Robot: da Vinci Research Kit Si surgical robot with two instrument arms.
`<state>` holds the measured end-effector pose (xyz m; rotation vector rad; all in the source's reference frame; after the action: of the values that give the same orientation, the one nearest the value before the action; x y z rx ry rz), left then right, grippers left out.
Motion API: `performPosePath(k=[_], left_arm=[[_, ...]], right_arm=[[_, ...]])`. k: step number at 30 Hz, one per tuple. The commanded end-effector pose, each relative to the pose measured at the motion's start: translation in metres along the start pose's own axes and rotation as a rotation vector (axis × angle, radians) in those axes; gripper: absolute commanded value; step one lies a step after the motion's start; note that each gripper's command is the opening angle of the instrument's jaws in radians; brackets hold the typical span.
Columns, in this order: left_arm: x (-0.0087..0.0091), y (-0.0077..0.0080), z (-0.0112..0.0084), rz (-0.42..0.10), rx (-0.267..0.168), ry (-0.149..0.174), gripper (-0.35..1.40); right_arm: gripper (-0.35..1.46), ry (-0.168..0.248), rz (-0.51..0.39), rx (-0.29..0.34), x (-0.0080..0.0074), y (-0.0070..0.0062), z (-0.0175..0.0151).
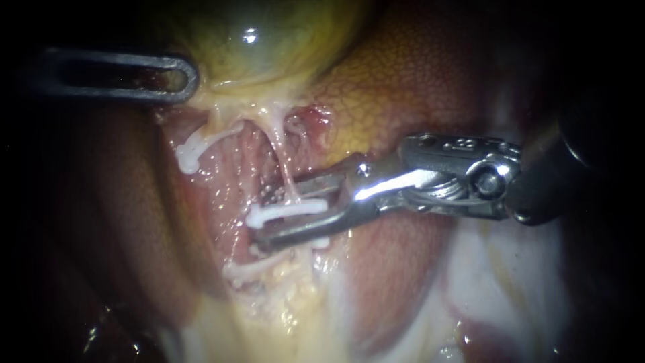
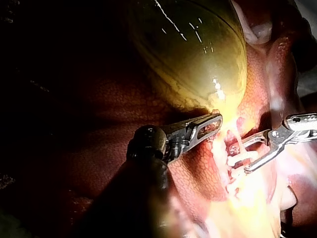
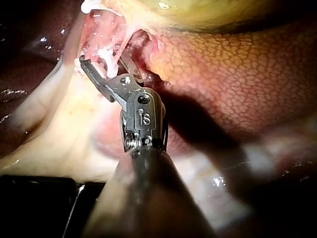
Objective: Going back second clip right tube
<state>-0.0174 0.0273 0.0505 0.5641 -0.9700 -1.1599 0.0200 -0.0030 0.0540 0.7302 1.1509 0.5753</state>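
Wet mottled liver (image 1: 403, 87) backs the right tube (image 1: 285, 168) — thin, soft, slippery, likely tear-prone, best gripped only across its clipped stretch — whose white clip (image 1: 285, 212) lies, seemingly untouched, between the parted, empty jaws of my right instrument (image 1: 279, 211).

Yellow-green gallbladder (image 1: 262, 40) at the top, glossy, with one bright spot of light. Beside and under it, orange-brown liver (image 1: 403, 87), fine mosaic pattern on the surface. Lower down, pale yellowish fat (image 1: 295, 316), wet and shining. On each stump of the thin, cut left tube (image 1: 218, 134), one white clip (image 1: 190, 156).
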Motion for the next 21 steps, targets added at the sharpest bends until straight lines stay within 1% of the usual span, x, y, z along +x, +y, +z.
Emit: performPosePath(k=[1, 5, 8, 9, 13, 16, 21], left_arm=[[0.0, 0.0, 0.0, 0.0, 0.0, 0.0, -0.35], [0.0, 0.0, -0.0001, 0.0, 0.0, 0.0, -0.35], [0.0, 0.0, -0.0001, 0.0, 0.0, 0.0, -0.35], [0.0, 0.0, -0.0001, 0.0, 0.0, 0.0, -0.35], [0.0001, 0.0, -0.0002, 0.0, 0.001, 0.001, -0.35], [0.0001, 0.0, -0.0002, 0.0, 0.001, 0.0, -0.35], [0.0001, 0.0, 0.0, 0.0, 0.0, 0.0, -0.35]], right_arm=[[0.5, 0.001, -0.002, -0.008, -0.0001, 0.0, -0.0001], [0.5, 0.006, -0.066, -0.044, -0.0006, -0.0006, -0.0014], [0.5, 0.003, -0.142, -0.06, -0.001, -0.0014, -0.0028], [0.5, 0.001, -0.181, -0.066, -0.0012, -0.0018, -0.0034], [0.5, -0.004, -0.264, -0.08, -0.0018, -0.0027, -0.0053], [0.5, -0.007, -0.308, -0.088, -0.0024, -0.0032, -0.0069], [0.5, -0.012, -0.358, -0.087, -0.0031, -0.0035, -0.0093]])
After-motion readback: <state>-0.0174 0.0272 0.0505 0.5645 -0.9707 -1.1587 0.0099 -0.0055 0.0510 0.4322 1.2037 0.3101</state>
